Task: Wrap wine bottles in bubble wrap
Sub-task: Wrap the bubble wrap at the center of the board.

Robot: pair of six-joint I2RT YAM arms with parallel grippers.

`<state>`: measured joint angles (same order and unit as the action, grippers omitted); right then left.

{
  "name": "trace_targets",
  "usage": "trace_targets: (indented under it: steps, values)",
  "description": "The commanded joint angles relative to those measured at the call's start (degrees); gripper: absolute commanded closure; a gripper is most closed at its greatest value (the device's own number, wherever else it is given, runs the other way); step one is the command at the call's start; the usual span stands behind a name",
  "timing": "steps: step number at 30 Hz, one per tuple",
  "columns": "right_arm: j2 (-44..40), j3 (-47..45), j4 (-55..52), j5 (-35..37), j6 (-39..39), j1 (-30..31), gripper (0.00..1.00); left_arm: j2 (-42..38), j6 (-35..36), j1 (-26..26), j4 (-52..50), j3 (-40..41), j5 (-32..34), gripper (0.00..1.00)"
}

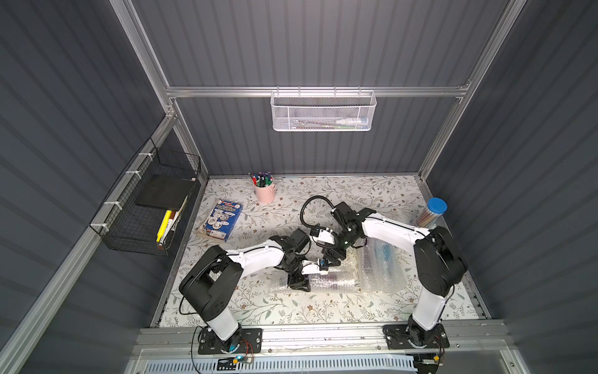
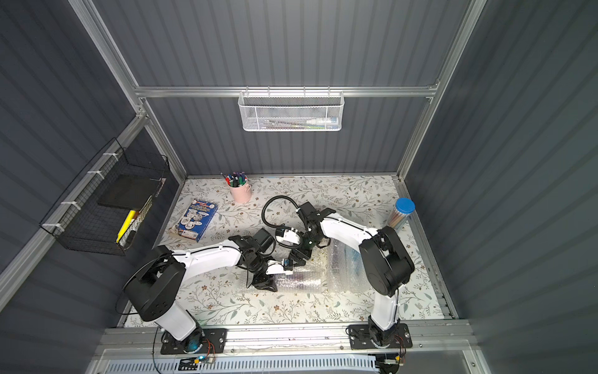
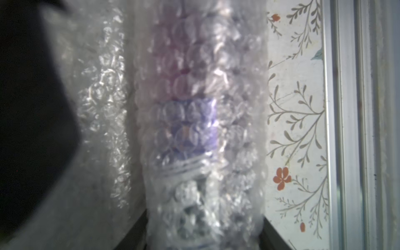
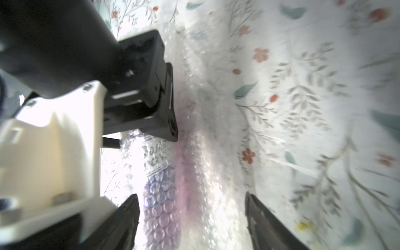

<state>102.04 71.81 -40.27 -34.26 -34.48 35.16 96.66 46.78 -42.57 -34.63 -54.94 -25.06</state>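
Because the left pincer (image 1: 299, 282) pinches the purple bottle (image 3: 190, 121) only near one end, the roll looks likely to loosen. The bottle lies on its side on the bench (image 1: 291, 311), rolled in bubble wrap (image 3: 238, 129); the plastic is springy, and no tape shows on its free edge. The right pincer (image 4: 190, 194) hangs spread wide astride the same roll, gripping nothing that I can see. Should it close off-centre, it could drag the wrap sideways or knock the left pincer just beside it. A hard squeeze might also let the slick bundle slide out.

The bottle's neck and cap are lost in blur, and the wrap's edge cannot be traced. Beside the roll, a pile of wrap (image 1: 382, 272) faintly shows a blue bottle (image 1: 385, 252). The right arm covers part of it, and I cannot make out a third bottle.
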Motion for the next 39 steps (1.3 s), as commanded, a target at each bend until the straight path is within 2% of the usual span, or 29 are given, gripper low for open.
trace_targets:
  steps: [1, 7, 11, 15, 17, 22, 25, 27, 33, 38, 39]
  values:
    - [-6.4, -5.1, -3.6, 4.7, -1.8, 0.8, 0.22, 5.3, -6.5, 3.0, -6.4, -3.9, -3.4, 0.5]
    - [-21.7, -19.4, 5.8, 14.8, -2.9, 1.3, 0.2, 10.3, -6.3, 3.8, -10.5, -7.4, -7.4, 0.5]
    - [-31.4, -28.4, 12.5, 23.9, -3.9, 7.4, 0.16, 12.9, -7.0, 4.8, -12.9, -9.6, -10.0, 0.49]
    - [-36.3, -36.7, 26.0, 23.7, -7.5, 13.9, 0.13, 16.2, -7.0, 5.0, -15.2, -12.0, -10.5, 0.48]
    - [-35.6, -39.3, 33.8, 26.3, -9.1, 16.6, 0.11, 17.7, -7.1, 5.0, -16.3, -13.1, -10.4, 0.48]
    - [-26.8, -36.2, 39.4, 32.6, -14.1, 21.4, 0.09, 18.8, -7.3, 5.1, -17.3, -14.5, -10.3, 0.44]
    - [-21.2, -33.4, 39.5, 39.6, -15.4, 24.3, 0.1, 19.1, -7.5, 5.1, -17.4, -14.8, -10.2, 0.43]
    - [-17.7, -29.8, 34.9, 43.4, -14.7, 25.9, 0.13, 18.7, -7.5, 5.2, -17.1, -14.9, -10.4, 0.43]
    - [-12.2, -28.8, 33.1, 47.3, -13.4, 29.0, 0.26, 16.3, -7.8, 5.6, -16.0, -14.9, -10.3, 0.38]
    - [-11.7, -28.2, 31.2, 48.2, -10.0, 28.9, 0.49, 11.8, -9.0, 6.0, -13.1, -13.5, -6.9, 0.21]
    - [-11.7, -28.3, 31.2, 47.8, -9.6, 28.9, 0.51, 10.7, -9.2, 6.0, -12.5, -13.3, -6.1, 0.19]
